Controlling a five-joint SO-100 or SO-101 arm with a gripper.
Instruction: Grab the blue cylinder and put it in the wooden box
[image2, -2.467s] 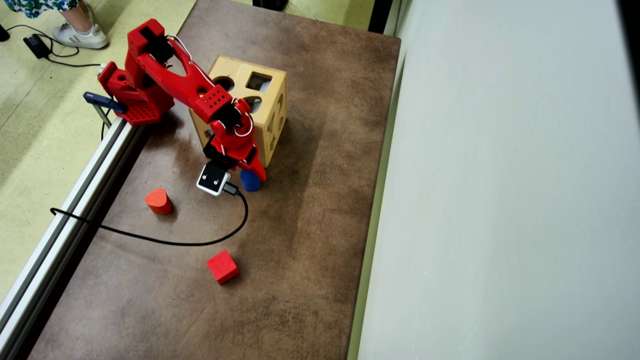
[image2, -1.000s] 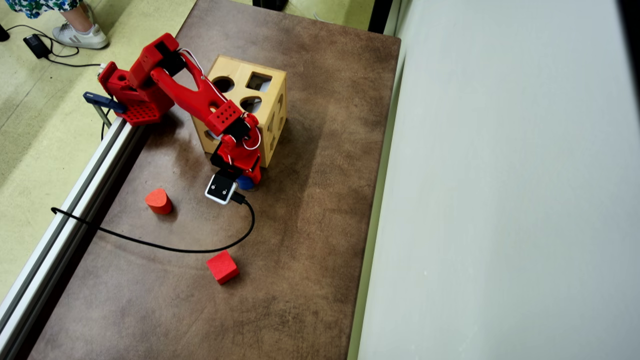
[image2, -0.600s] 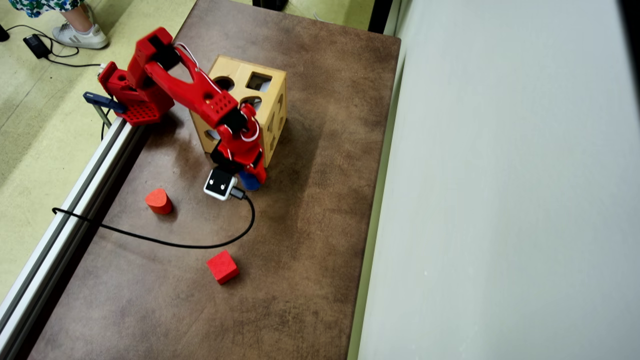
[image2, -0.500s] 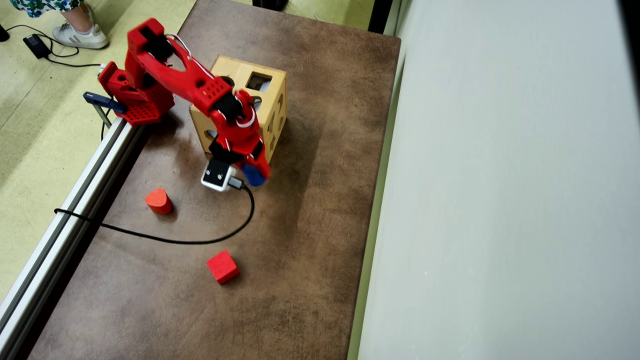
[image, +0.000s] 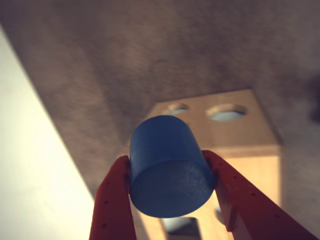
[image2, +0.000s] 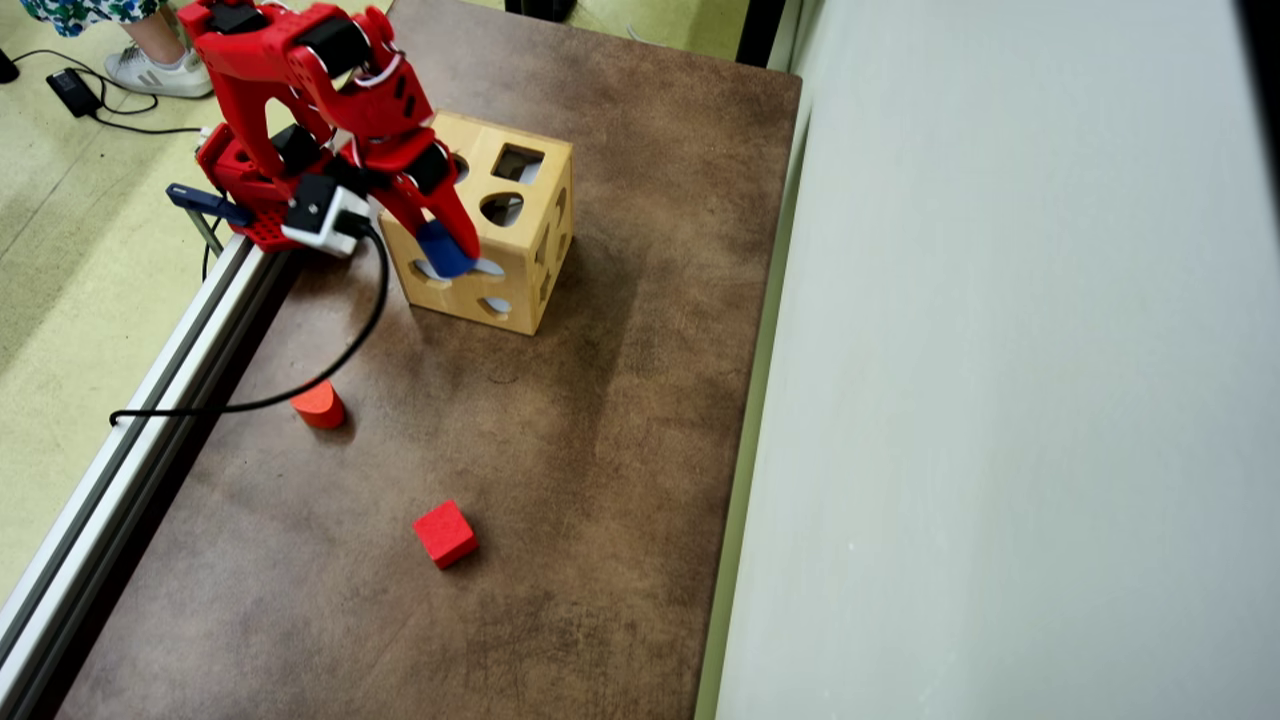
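Wrist view: red fingers (image: 172, 200) pinching the small dark-blue cylinder block (image: 169, 167) from both sides, flat round end toward the camera, lifted clear of the brown worktop (image: 125, 60). Behind the fingers, the large light-wood box with cut-out holes (image: 240, 132), two round holes showing on one face. Overhead view: same blue block (image2: 443, 250) between the fingers (image2: 455, 258), over the near edge of the box (image2: 520, 250). Well apart from the fingers, on the worktop (image2: 600, 450): orange-red rounded block (image2: 318, 403) and red cube (image2: 445, 534).
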